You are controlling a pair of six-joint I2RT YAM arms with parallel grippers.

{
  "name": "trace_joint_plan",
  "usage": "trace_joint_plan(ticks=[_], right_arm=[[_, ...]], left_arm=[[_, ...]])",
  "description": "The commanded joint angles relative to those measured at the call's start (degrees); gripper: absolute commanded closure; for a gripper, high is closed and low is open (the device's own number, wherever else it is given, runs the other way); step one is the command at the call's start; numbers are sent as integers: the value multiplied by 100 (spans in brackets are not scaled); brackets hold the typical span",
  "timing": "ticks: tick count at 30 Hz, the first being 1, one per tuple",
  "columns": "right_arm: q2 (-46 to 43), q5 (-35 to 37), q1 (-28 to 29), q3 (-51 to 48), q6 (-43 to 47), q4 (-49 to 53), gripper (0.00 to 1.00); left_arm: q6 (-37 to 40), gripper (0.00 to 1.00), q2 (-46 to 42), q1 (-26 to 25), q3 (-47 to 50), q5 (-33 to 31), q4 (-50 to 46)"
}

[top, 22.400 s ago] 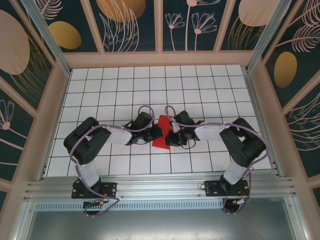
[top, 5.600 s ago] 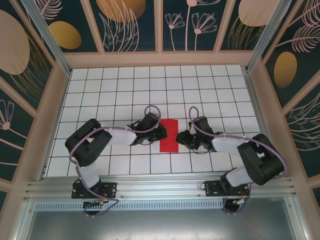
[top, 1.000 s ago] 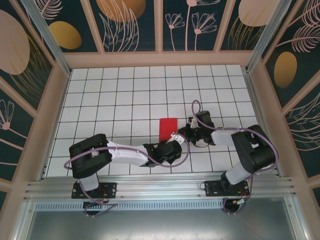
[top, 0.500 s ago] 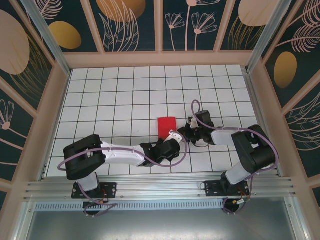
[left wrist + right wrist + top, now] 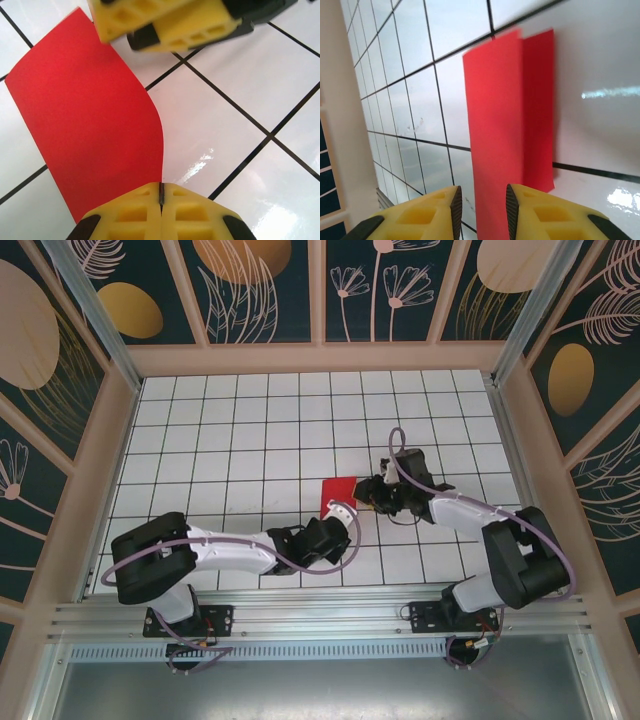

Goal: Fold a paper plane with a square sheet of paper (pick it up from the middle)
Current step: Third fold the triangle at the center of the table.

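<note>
The square sheet of paper [image 5: 334, 490] is bright red and folded into a narrow strip on the white tiled table. In the left wrist view the paper [image 5: 85, 115] curves up off the tiles, and its right edge runs into the seam of my left gripper [image 5: 161, 189], which is shut on it. My left gripper [image 5: 338, 508] sits at the strip's near end. My right gripper [image 5: 366, 496] is beside the strip's right side, and its yellow fingers [image 5: 165, 22] show at the strip's far end. The right gripper [image 5: 481, 205] stands open, with the paper [image 5: 510, 125] running between its pads.
The white tiled table [image 5: 250, 430] stretches behind and to both sides of the paper. Wooden-framed patterned walls [image 5: 320, 350] enclose it on three sides. An aluminium rail [image 5: 320, 615] carries both arm bases along the near edge.
My left gripper is now shut on the paper's near edge, lifting it. The right gripper has opened and shifted slightly up-right. The paper now looks shorter from above.
</note>
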State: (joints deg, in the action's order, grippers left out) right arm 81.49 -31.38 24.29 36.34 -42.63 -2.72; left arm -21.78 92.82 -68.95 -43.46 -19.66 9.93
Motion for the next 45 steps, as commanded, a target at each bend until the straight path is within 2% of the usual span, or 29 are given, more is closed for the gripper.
trace_joint_plan(ticks=[1, 4, 9, 21, 37, 45], right_arm=[[-77, 128, 28, 221, 258, 265, 69], [112, 3, 155, 457, 346, 186, 75], [1014, 133, 321, 1182, 724, 610, 85], [2496, 666, 479, 2320, 2020, 1677, 87], [2662, 728, 581, 2348, 2406, 1777, 87], [2667, 729, 594, 2310, 2373, 1749, 87]], left_arm=[[-180, 100, -210, 181, 173, 563, 384], [-162, 100, -259, 289, 230, 882, 471], [-153, 100, -271, 376, 244, 1084, 466], [-225, 100, -222, 671, 233, 1573, 517], [-414, 100, 166, 1222, 57, 2255, 540], [-415, 100, 261, 1317, 65, 2191, 539]])
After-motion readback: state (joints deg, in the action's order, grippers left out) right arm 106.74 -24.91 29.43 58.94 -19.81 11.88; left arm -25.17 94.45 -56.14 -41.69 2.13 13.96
